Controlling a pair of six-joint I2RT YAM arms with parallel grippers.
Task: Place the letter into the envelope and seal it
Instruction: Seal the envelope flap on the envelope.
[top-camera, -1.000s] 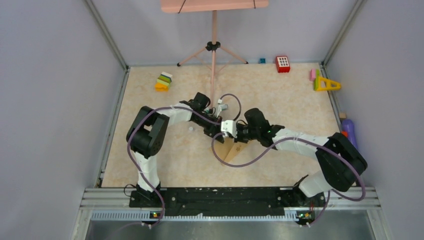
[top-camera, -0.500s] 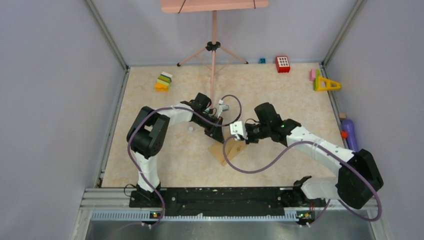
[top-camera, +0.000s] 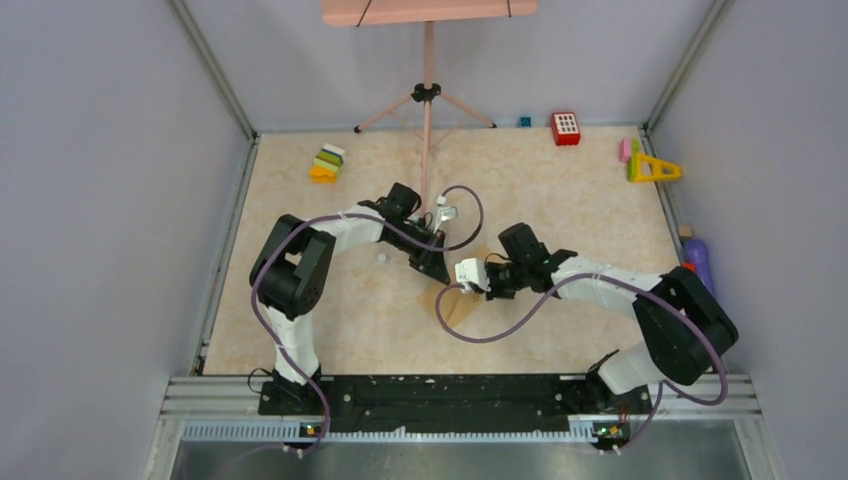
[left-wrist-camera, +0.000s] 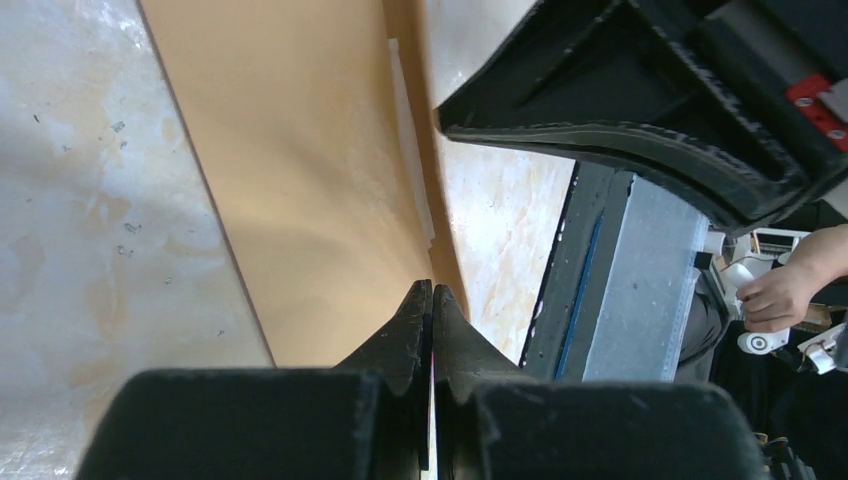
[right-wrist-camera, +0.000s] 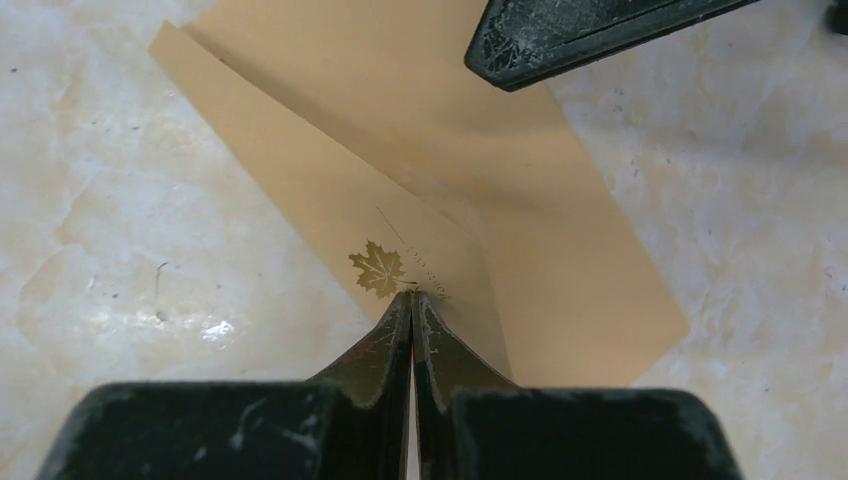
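Overhead, envelope (top-camera: 452, 303) largely obscured

The white-and-black left arm (top-camera: 345, 228) and right arm (top-camera: 600, 283) reached inward from their bases, wrists converging near mid-view. The black left gripper (left-wrist-camera: 432, 292) pointed downward, its fingers (left-wrist-camera: 405, 335) pressed together at the tips. The black right gripper (right-wrist-camera: 412, 297) likewise had its fingers (right-wrist-camera: 385, 345) closed tip to tip.

Flat brown kraft-paper envelope (right-wrist-camera: 560, 250): on beige marbled tabletop (right-wrist-camera: 100, 250), under right pincer (right-wrist-camera: 412, 295); small leaf mark (right-wrist-camera: 378, 270) just ahead-left of tips; left pincer (left-wrist-camera: 432, 288) beyond, over envelope's far edge.
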